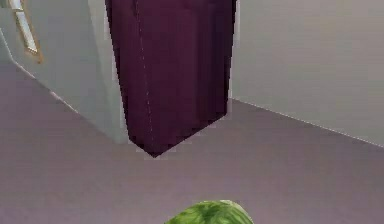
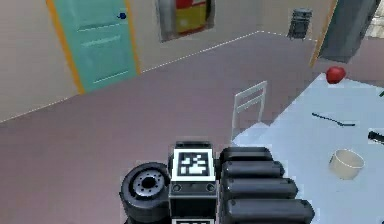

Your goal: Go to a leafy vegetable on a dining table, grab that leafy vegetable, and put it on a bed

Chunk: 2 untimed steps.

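You saw the gripper point(image 2: 148, 188) as a dark, round-faced body beside a white square marker point(image 2: 193, 164) with black marks; its fingers' stance and any load could not be told. The leafy vegetable point(image 1: 214, 213), a green ruffled dome, sat at the forward view's bottom edge. The pale, smooth dining table point(image 2: 300, 135) carried a cream cup point(image 2: 347, 162) and a round red fruit point(image 2: 335, 75).

The pincer point(image 2: 148, 190) shows as a round dark body at the arm side view's bottom edge. Its fingers cannot be made out, nor whether it holds anything. Just beside it on its right stands a white square with black marks point(image 2: 193, 165). Right of that square lies the arm point(image 2: 262, 188), short and low, its dark ribbed segments packed close together.
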Motion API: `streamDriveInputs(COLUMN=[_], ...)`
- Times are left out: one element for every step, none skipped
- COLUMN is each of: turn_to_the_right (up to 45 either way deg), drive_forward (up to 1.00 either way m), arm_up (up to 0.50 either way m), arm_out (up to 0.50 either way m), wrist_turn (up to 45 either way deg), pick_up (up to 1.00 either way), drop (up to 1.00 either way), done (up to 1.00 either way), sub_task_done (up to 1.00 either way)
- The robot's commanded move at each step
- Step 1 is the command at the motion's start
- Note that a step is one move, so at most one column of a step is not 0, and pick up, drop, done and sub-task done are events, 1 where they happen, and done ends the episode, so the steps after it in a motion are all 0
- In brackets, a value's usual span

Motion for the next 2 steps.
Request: streamDriveInputs(turn_to_the_right=[39.0, 3.0], drive_forward=[0.0, 0.0], arm_up=[0.0, 0.0], arm_out=[0.0, 0.0], wrist_turn=[0.0, 0.0], pick_up=[0.0, 0.0], drop=[0.0, 0.0], done=[0.0, 0.0], sub_task_done=[0.0, 0.0])
